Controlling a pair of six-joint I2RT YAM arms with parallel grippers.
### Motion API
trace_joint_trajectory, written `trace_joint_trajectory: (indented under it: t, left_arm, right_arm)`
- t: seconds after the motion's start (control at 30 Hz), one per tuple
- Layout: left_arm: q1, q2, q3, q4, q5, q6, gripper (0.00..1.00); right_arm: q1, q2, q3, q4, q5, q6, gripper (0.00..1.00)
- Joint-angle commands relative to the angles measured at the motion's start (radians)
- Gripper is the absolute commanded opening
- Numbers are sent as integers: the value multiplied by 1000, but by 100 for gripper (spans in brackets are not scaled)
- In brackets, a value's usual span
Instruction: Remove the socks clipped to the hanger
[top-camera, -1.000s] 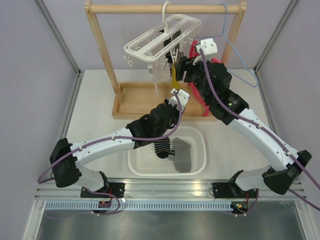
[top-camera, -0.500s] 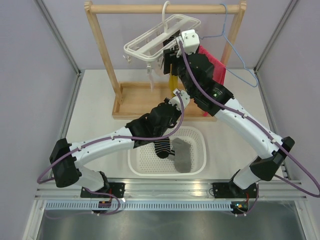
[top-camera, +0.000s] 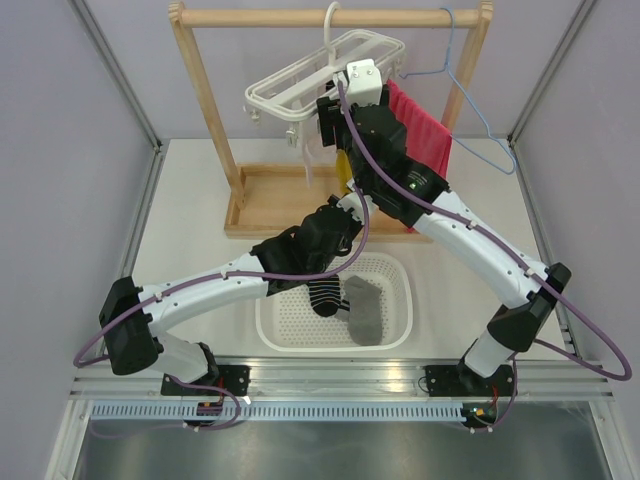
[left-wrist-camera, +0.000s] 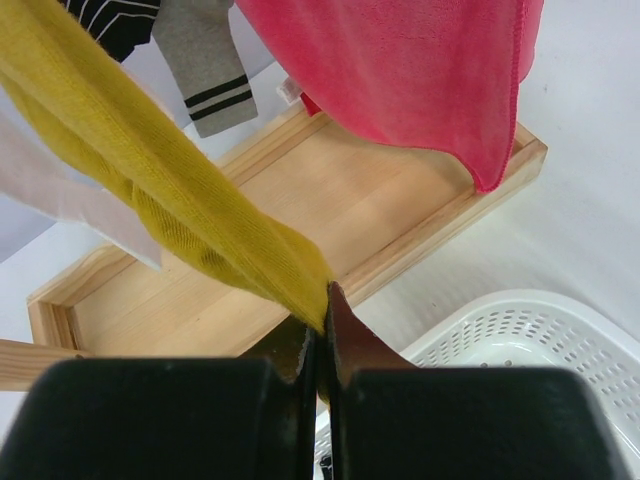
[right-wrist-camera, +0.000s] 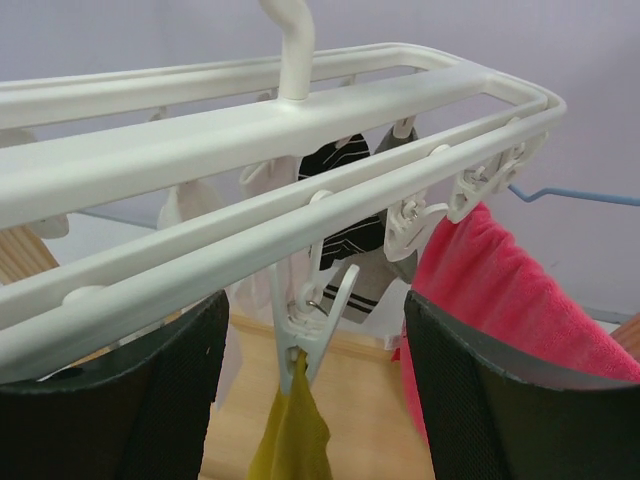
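Note:
The white hanger (top-camera: 300, 78) hangs tilted from the wooden rail; it fills the right wrist view (right-wrist-camera: 300, 130). A mustard yellow sock (left-wrist-camera: 160, 190) hangs from one clip (right-wrist-camera: 312, 330), and its top shows below that clip (right-wrist-camera: 295, 440). My left gripper (left-wrist-camera: 322, 300) is shut on the sock's lower end, pulling it taut. My right gripper (right-wrist-camera: 312, 390) is open, one finger on each side of the clip. A black-and-white striped sock (right-wrist-camera: 345, 200), a grey sock (left-wrist-camera: 205, 60) and a white sock (left-wrist-camera: 60, 190) still hang clipped. A striped sock (top-camera: 322, 297) and a grey sock (top-camera: 366, 310) lie in the basket.
A red towel (top-camera: 420, 130) hangs to the right of the hanger, and a thin blue wire hanger (top-camera: 470, 90) beyond it. The wooden rack's base tray (top-camera: 270, 195) lies below. The white basket (top-camera: 400, 290) sits at the near middle.
My right arm has swung left and up to the hanger, bringing its open fingers around the yellow sock's clip. The hanger tilted a little. The left arm has stayed put.

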Motion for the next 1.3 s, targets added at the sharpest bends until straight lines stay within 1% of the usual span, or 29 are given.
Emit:
trace_joint_trajectory:
  t: [0.0, 0.2, 0.37, 0.43, 0.47, 0.5, 0.53, 0.57, 0.6, 0.67, 0.7, 1.07, 1.1, 1.13, 1.17, 1.2, 1.23, 1.27]
  left_arm:
    - [-9, -29, 28, -6, -13, 41, 2]
    - [-9, -40, 24, -9, -8, 41, 2]
    - [-15, -41, 21, -12, -10, 44, 2]
    - [-18, -41, 21, -12, -12, 45, 2]
    - [-18, -41, 21, -12, -13, 44, 2]
    - [-18, -38, 21, -12, -13, 45, 2]
    - [-18, -37, 22, -10, -13, 45, 2]
    - [-20, -35, 22, -14, -15, 45, 2]
    - [-18, -34, 22, -14, -13, 45, 2]
    - [-18, -31, 22, -15, -13, 44, 2]
    - [-18, -29, 22, -15, -15, 44, 2]
    - [-21, -26, 2, -26, -30, 24, 2]
    - [-21, -30, -5, -27, -30, 18, 2]
    - [-20, -34, -10, -27, -34, 15, 2]
    - [-21, -40, -14, -26, -33, 10, 2]
    - [-20, -43, -24, -26, -33, 6, 2]
    - [-21, -49, -30, -26, -31, -4, 2]
    - [-20, -61, -34, -27, -30, -8, 2]
  right_arm:
    - [6, 23, 66, 5, 64, -48, 75]
    - [5, 76, 120, 13, 76, -71, 75]
    - [5, 89, 120, 34, 93, -74, 74]
    - [5, 83, 109, 54, 96, -74, 69]
    - [5, 81, 105, 63, 102, -74, 63]
    - [6, 73, 91, 71, 105, -74, 48]
    - [6, 70, 83, 91, 108, -75, 40]
    - [5, 67, 77, 97, 111, -77, 29]
    - [5, 61, 65, 105, 117, -78, 9]
    - [6, 56, 56, 123, 125, -80, 3]
    - [6, 55, 53, 125, 126, -83, 1]
    - [5, 43, 19, 152, 131, -83, 1]
    - [5, 41, 16, 152, 130, -80, 3]
    - [5, 38, 11, 152, 131, -80, 10]
    - [6, 35, 2, 152, 128, -77, 36]
    - [6, 29, -3, 152, 126, -69, 49]
    - [5, 24, -10, 152, 123, -65, 58]
    - [5, 20, -25, 152, 119, -59, 80]
